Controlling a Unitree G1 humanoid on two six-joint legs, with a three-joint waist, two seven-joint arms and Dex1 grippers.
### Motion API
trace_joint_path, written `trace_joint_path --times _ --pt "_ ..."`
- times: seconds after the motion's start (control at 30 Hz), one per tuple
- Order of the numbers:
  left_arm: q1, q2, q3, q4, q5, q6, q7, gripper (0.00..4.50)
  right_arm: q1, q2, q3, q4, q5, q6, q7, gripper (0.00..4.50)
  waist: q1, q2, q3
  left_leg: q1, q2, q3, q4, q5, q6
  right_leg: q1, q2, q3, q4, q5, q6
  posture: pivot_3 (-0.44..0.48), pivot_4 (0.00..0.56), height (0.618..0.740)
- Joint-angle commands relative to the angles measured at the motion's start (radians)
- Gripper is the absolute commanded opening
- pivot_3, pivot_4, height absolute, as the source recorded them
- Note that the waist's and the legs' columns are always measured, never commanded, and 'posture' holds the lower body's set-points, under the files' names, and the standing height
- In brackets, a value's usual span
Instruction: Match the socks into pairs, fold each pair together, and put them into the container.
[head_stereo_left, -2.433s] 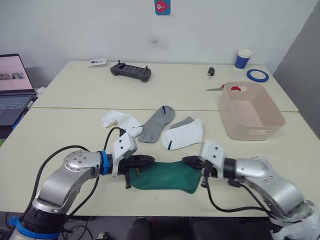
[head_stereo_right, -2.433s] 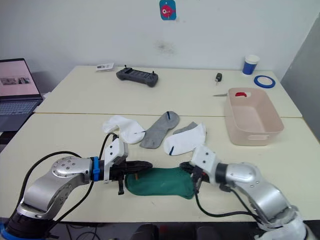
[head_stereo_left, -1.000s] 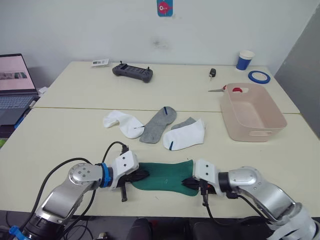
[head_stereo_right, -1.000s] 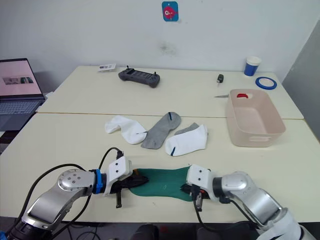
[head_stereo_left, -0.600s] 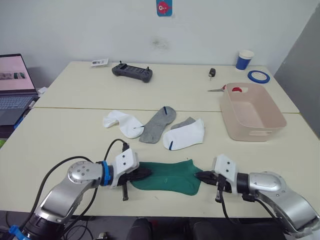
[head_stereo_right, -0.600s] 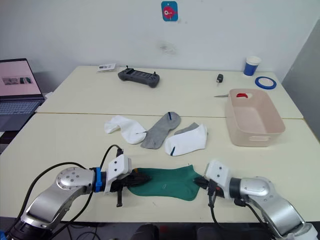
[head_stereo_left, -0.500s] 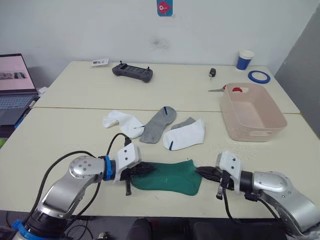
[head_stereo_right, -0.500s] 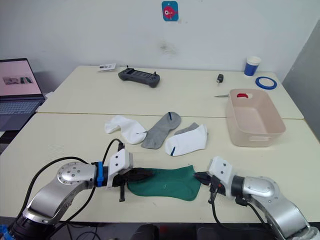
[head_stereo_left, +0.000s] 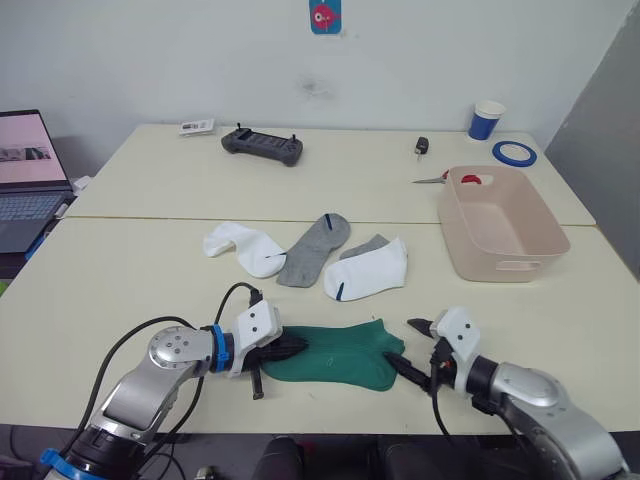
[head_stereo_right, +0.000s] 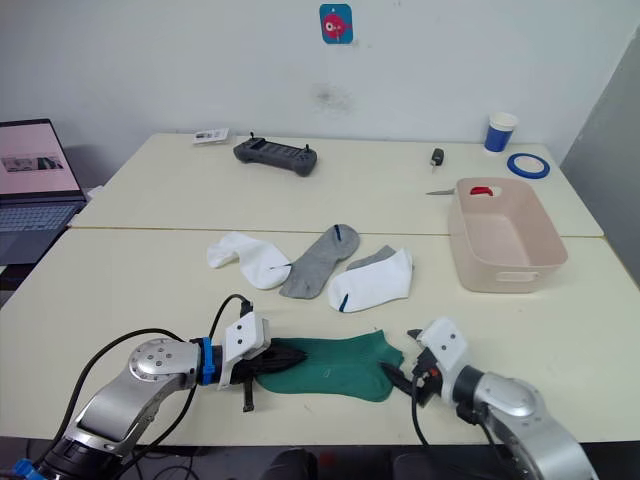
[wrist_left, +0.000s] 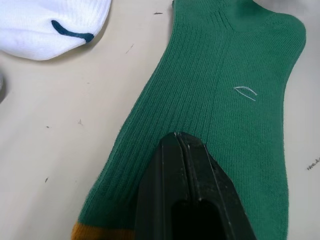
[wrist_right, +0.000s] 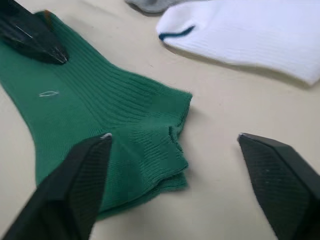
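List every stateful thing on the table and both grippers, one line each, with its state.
Left gripper: shut, fingers pressed on the green socks.
Right gripper: open, at the socks' cuff end.
Green socks: flat, stacked, unfolded.
White socks: loose, unpaired.
Grey sock: flat, unfolded.
Container: no socks inside.
Laptop: open, screen on.
Paper cup: upright.

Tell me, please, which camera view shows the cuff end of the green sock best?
The right wrist view: the green sock shows its bunched cuff between the open right gripper. The eye views show it whole but small; the left wrist view shows the left gripper shut on it.
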Motion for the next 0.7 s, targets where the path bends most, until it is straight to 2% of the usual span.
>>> trace_joint_path --times 0.03,0.07,0.17,0.5,0.53,0.7 --pt "0.018 0.003 -0.032 0.017 0.032 0.001 -0.011 0.0 0.012 0.003 0.02 0.017 -0.028 -0.006 -0.021 4.3 0.0 0.0 -0.001 0.0 0.0 0.0 0.0 0.0 0.0 0.0 0.0 0.0 0.0 0.0 0.0 0.0 0.15 0.74" --pt "0.019 0.004 -0.029 0.015 0.031 -0.001 -0.012 0.0 0.019 0.001 0.027 0.019 -0.03 -0.007 -0.018 4.3 0.0 -0.001 -0.002 0.001 0.0 0.0 0.0 0.0 0.0 0.0 0.0 0.0 0.0 0.0 0.0 0.0 0.15 0.74" --pt "0.018 0.004 -0.012 0.011 0.022 -0.005 -0.01 0.0 0.028 0.0 0.043 0.023 -0.039 -0.017 -0.01 3.69 0.0 -0.001 -0.002 0.001 0.0 0.0 0.0 0.0 0.0 0.001 0.0 0.0 0.0 0.0 0.0 0.0 0.15 0.74" --pt "-0.033 -0.023 0.05 -0.045 -0.049 0.055 0.021 0.0 0.039 -0.071 0.034 -0.028 -0.037 -0.08 0.063 0.22 0.0 -0.002 -0.001 0.0 0.0 0.0 -0.001 0.0 0.0 0.0 0.0 -0.001 0.0 0.0 0.0 0.0 0.15 0.74" --pt "-0.036 -0.025 0.051 -0.051 -0.053 0.062 0.022 0.0 0.029 -0.078 0.025 -0.027 -0.035 -0.088 0.07 0.02 0.0 -0.002 -0.001 0.0 0.0 0.0 -0.001 0.0 0.0 0.0 0.0 -0.001 0.0 0.0 0.0 0.0 0.15 0.74" --pt "-0.087 -0.067 0.033 -0.09 -0.081 0.107 0.034 0.0 -0.06 -0.105 -0.063 -0.003 0.012 -0.072 0.101 0.02 0.0 -0.001 0.0 -0.001 0.0 0.0 0.0 0.0 0.0 0.0 0.0 -0.001 0.0 0.0 0.001 0.0 0.15 0.74"
